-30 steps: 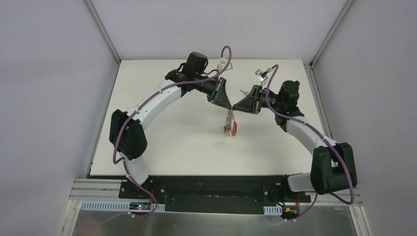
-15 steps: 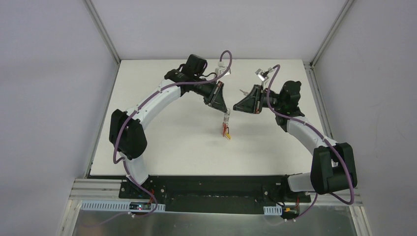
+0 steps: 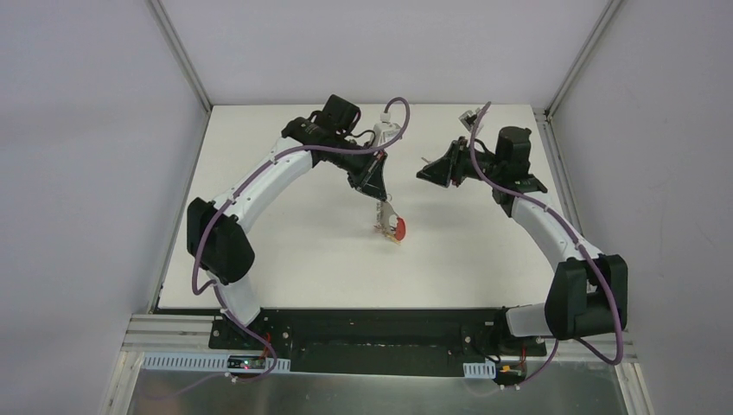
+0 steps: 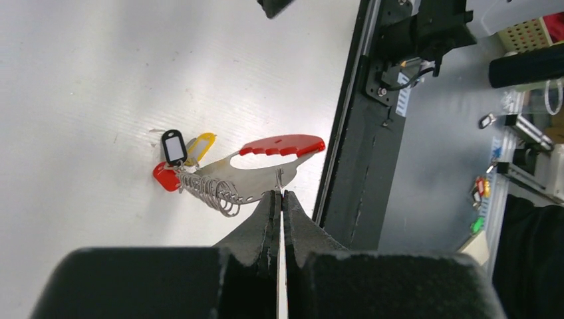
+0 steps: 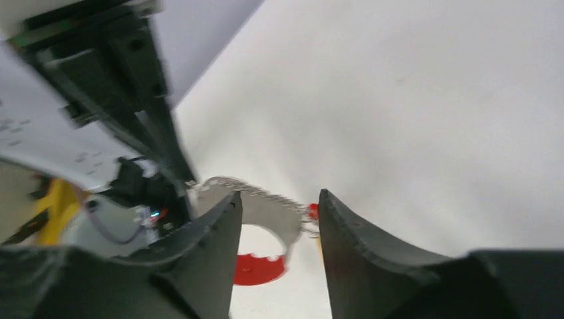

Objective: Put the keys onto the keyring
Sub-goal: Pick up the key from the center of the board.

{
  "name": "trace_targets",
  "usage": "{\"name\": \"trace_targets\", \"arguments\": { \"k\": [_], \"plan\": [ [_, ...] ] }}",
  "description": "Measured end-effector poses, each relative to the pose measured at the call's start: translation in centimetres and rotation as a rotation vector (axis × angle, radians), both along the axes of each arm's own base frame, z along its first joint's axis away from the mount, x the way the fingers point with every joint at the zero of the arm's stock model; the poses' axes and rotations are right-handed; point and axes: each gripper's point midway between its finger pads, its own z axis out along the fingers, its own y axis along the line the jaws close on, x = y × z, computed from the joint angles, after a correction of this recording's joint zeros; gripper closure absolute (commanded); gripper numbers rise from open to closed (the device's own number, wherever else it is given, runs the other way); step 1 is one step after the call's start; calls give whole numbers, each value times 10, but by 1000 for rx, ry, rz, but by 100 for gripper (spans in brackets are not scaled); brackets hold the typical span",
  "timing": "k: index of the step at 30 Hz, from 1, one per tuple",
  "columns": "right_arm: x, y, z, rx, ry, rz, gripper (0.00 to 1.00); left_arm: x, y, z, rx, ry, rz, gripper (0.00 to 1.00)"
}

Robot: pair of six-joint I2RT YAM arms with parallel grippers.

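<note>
My left gripper (image 3: 380, 201) (image 4: 280, 193) is shut on the grey rim of the keyring (image 3: 394, 227) (image 4: 243, 175), which hangs below it well above the table. The loop's red half (image 4: 282, 145) faces away from the fingers. A row of wire rings (image 4: 211, 193) runs along the grey half. The keys' tags cluster at its end: a black one (image 4: 174, 147), a yellow one (image 4: 202, 142) and a red one (image 4: 165, 177). My right gripper (image 3: 423, 173) (image 5: 279, 197) stands open to the right, apart from the keyring (image 5: 267, 205), with nothing between its fingers.
The white table (image 3: 285, 233) is walled at the back and both sides by an aluminium frame (image 3: 180, 54). A black rail (image 4: 352, 133) runs along its near edge, with shelves and clutter beyond it.
My right gripper has opened, let go of the keyring and drawn back to the right. My left gripper has swung left and toward the near edge, carrying the keyring.
</note>
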Motion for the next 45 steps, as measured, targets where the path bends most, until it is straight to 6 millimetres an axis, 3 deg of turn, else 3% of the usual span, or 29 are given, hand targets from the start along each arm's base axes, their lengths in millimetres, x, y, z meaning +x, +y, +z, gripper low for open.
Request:
{"name": "trace_targets", "arguments": {
  "k": [6, 11, 16, 20, 24, 30, 45],
  "plan": [
    [62, -23, -24, -226, -123, -199, 44, -4, 11, 9, 23, -78, -8, 100],
    [113, -44, -73, -436, -87, -298, 44, -8, 17, 13, 47, -88, -16, 100],
    [150, -60, -122, -595, 4, -338, 44, -12, 21, 12, 60, -80, -28, 100],
    [179, -68, -150, -679, 51, -368, 44, -13, 20, 13, 56, -74, -31, 100],
    [192, -75, -176, -736, 109, -381, 49, -15, 19, 14, 46, -65, -37, 100],
    [206, -79, -197, -782, 160, -397, 58, -17, 18, 16, 38, -55, -39, 100],
    [201, -81, -217, -810, 221, -375, 65, -16, 14, 6, 41, -10, -46, 100]
  ]
}}
